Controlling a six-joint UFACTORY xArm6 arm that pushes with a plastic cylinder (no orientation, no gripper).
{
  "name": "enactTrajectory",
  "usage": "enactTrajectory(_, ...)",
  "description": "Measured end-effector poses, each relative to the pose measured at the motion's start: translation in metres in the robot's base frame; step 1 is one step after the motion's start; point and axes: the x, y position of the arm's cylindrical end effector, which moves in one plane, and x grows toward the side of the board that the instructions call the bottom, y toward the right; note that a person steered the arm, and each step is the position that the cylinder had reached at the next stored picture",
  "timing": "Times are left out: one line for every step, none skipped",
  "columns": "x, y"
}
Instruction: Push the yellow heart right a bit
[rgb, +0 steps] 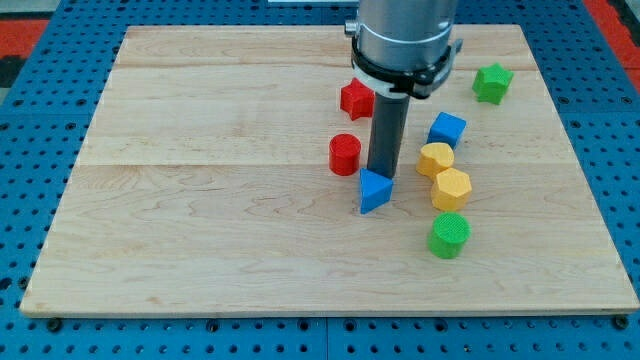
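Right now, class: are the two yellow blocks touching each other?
Touching. The camera view shows the yellow heart and the yellow hexagon meeting with no board visible between them. My tip is at the blue triangle, left of both.

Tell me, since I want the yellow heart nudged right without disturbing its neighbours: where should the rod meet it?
Press my tip on the left flank of the yellow heart, coming from the view's left. The tip now sits left of it, just behind the blue triangular block. Go gently: the yellow hexagon touches it below, the blue cube above.
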Motion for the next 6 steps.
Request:
enactTrajectory(-0.012,0.008)
enactTrajectory(-0.032,0.012)
enactTrajectory(-0.032,0.031)
enactTrajectory(-0.032,0.031)
enactTrajectory(-0.032,0.032)
enactTrajectory(-0.039,0.029)
